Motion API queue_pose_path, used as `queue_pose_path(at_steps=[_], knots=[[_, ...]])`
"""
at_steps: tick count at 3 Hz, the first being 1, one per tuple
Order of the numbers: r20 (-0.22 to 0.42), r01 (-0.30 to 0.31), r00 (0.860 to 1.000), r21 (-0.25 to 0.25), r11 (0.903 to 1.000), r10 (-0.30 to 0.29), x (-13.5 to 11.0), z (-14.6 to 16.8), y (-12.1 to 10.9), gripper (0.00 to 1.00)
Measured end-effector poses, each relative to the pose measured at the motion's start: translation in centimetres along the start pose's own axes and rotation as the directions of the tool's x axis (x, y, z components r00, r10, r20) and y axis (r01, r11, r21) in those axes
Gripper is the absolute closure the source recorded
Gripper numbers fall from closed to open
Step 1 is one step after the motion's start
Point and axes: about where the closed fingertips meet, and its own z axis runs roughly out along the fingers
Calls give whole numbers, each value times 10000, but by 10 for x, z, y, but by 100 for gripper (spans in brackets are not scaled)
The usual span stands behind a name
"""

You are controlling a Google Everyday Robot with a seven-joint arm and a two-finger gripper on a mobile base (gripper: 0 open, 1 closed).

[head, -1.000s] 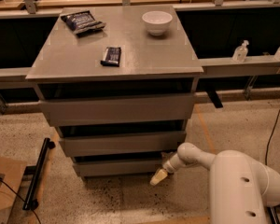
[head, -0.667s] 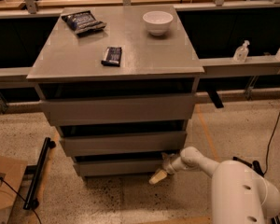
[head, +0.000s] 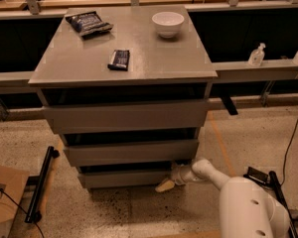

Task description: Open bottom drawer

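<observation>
The grey cabinet [head: 124, 58] has three handleless drawer fronts, each lower one slimmer. The bottom drawer [head: 124, 178] is the lowest front, just above the floor, with a dark gap above it. My white arm [head: 216, 175] reaches in from the lower right. My gripper [head: 168, 182] is at the bottom drawer's right end, low by the floor, with its pale tip pointing left under the drawer's front edge.
On the cabinet top lie a white bowl [head: 168, 23], a dark snack bag [head: 88, 23] and a small dark bar [head: 119, 59]. A black pole [head: 42, 182] and a cardboard box [head: 5, 195] lie on the floor at left. Bottles [head: 257, 55] stand on the right ledge. Cables [head: 293, 133] run at right.
The cabinet stands at the same place in view as before and my arm's bulk has shifted lower right. The gripper stays at the bottom drawer's right end.
</observation>
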Motion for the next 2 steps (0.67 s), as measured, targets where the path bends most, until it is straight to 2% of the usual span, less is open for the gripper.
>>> queue_pose_path(at_steps=[2], knots=[[-4, 2, 10000, -4, 10000, -2, -6, -6, 1, 64]])
